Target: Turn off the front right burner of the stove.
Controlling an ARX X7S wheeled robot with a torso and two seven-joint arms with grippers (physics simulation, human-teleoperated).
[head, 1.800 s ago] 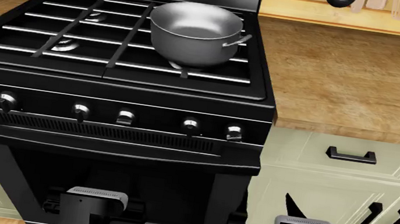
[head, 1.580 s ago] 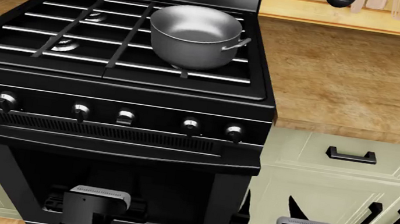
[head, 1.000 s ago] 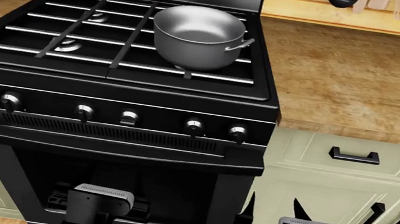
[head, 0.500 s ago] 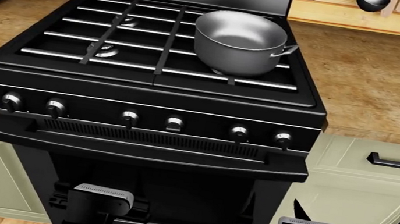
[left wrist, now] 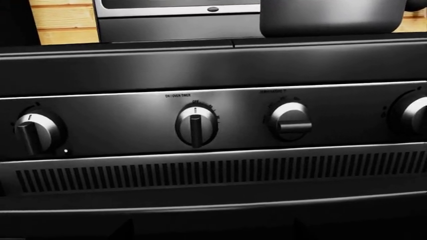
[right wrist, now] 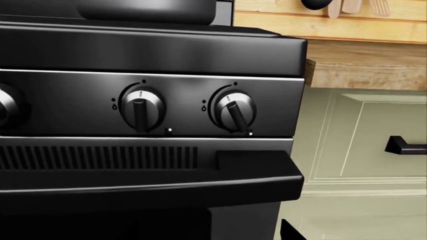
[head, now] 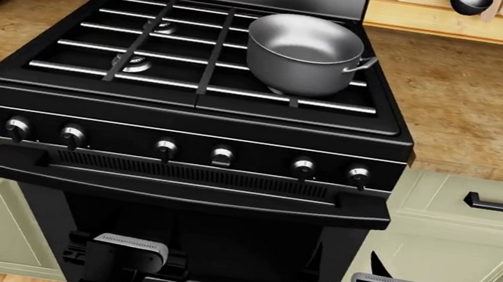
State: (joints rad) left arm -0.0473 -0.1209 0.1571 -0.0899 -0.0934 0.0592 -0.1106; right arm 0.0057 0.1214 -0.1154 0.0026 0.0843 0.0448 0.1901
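The black stove (head: 196, 115) fills the middle of the head view. A steel pot (head: 304, 52) stands on its right grates, and the front right burner is hidden under it. Six chrome-faced knobs run along the front; the rightmost knob (head: 358, 174) also shows in the right wrist view (right wrist: 232, 110), slightly tilted. My left gripper (head: 127, 243) is open, low before the oven door. My right gripper (head: 345, 261) is open at the stove's lower right corner, well below the knobs. One right fingertip (right wrist: 288, 232) shows in the right wrist view.
Pale green cabinets with black handles (head: 496, 203) flank the stove. A wooden counter (head: 474, 106) lies to the right. Two bare burners (head: 134, 63) sit on the left grates. The oven door's bar handle (head: 185, 192) juts out below the knobs. One middle knob (left wrist: 288, 120) is turned sideways.
The stove has slid to the right in the head view, so it is now centred. Both grippers stay low in front of the oven door, open as before.
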